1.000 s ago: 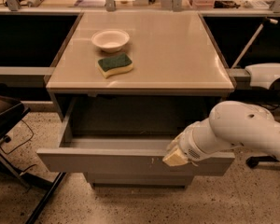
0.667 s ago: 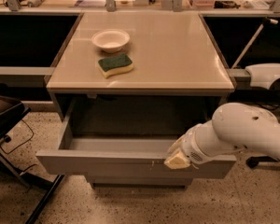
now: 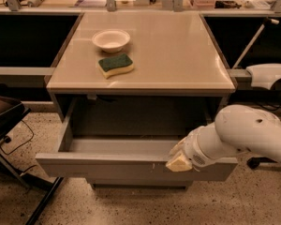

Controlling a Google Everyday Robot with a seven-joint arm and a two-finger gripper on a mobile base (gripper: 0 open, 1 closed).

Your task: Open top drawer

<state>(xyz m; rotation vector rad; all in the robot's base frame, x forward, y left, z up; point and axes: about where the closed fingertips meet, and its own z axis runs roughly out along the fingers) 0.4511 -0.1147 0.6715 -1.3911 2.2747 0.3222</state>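
Note:
The top drawer of the beige-topped cabinet stands pulled far out, its shallow grey inside showing bare. Small pale scratches mark the flat front panel right of centre. My gripper sits at the drawer's top front edge, right of centre, with its pale fingertips at the rim. My white arm reaches in from the right and hides part of the drawer's right side.
A white bowl and a green-and-yellow sponge lie on the cabinet top. A lower drawer front shows beneath. A dark chair stands at the left, a white robot part at the right. Speckled floor lies in front.
The drawer has slid out slightly farther toward the camera, and my gripper has moved with its front edge.

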